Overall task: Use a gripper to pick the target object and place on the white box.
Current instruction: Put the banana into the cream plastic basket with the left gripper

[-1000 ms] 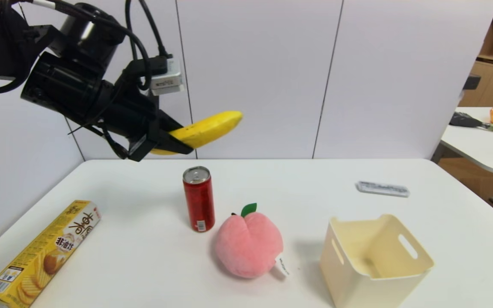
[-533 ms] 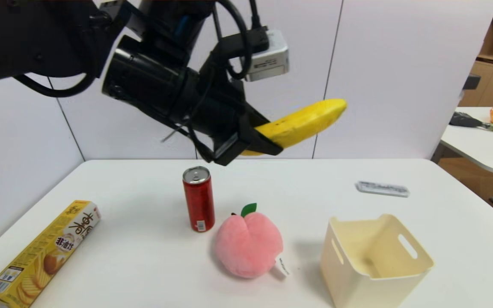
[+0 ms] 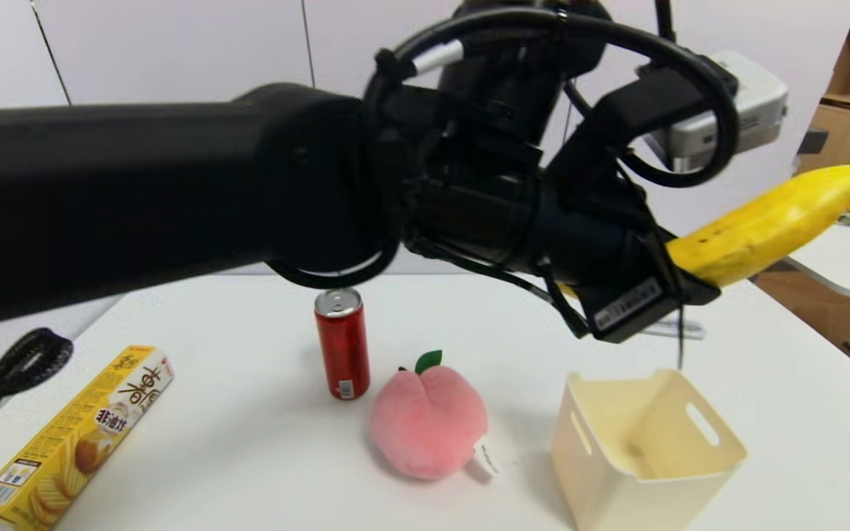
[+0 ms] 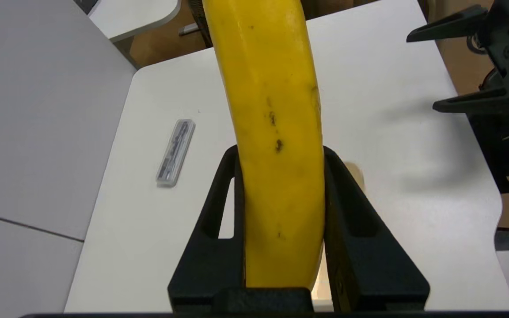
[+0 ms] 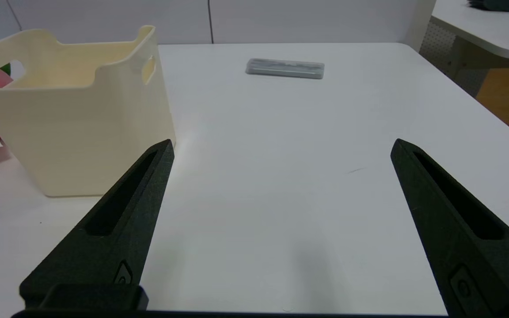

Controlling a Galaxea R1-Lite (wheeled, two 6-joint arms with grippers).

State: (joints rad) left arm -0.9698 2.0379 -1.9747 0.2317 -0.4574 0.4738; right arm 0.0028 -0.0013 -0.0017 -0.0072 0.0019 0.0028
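Snack carton: a long yellow box (image 3: 74, 435) lying aslant on the left part of the white table (image 3: 248, 435), well apart from the other goods.
Red can: an upright cylinder (image 3: 342, 345) with a silver top, standing between the snack carton and the plush peach, nearer the peach.
Plush peach: a pink, rounded toy (image 3: 429, 422) with a green leaf and a white tag, resting on the table between the can and the white box.
Left gripper: a black two-fingered claw (image 4: 281, 176), reaching across from the left and raised above the table near the white box; its fingers are closed on the banana, one against either side.
Banana: the target object, yellow with dark specks (image 3: 764, 221), held aloft in the left gripper, tilted with its free end upward to the right; it is outside the white box.
White box: a cream, open-topped bin (image 3: 646, 457) with slotted handles, upright on the table to the right of the peach.
Flat clear case: a slim, greyish object (image 5: 284, 68) lying on the table beyond the white box, partly hidden behind the left gripper in the head view.
Right gripper: a black claw (image 5: 283, 148) poised over the table beside the white box, its two fingers spread wide and holding nothing.
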